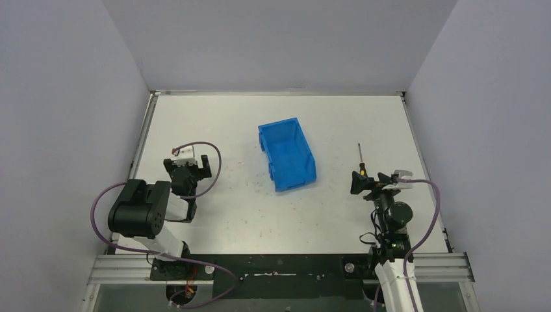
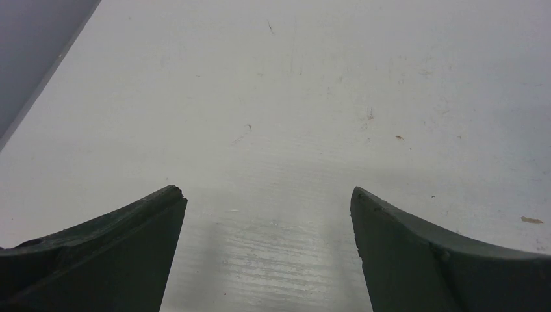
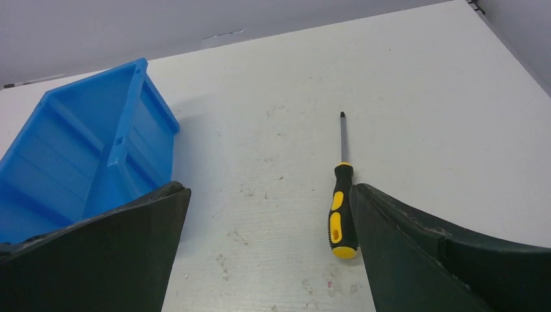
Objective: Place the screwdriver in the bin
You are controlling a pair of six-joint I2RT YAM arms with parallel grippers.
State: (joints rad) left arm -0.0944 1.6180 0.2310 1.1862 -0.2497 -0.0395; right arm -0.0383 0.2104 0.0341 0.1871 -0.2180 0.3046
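**Screwdriver lies outside bin**

A scuffed white table (image 1: pixel 214 123) sits boxed in by grey walls (image 1: pixel 279 39). At lower right of the frame, the screwdriver (image 3: pixel 342 208) lies flat between the right gripper's (image 3: pixel 268 195) spread fingers, seemingly just clear of one. The blue bin (image 1: pixel 286 153) stands at centre. The left gripper (image 2: pixel 268 195) gapes too.

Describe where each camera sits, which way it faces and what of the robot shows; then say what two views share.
Top external: above and behind the arms, looking down on the table; both arms show, left gripper and right gripper open.
Left wrist: low, facing forward over the table; left fingers show.
Right wrist: low, facing forward; right fingers show.
Shared: top external and right wrist both show the screwdriver and the bin.
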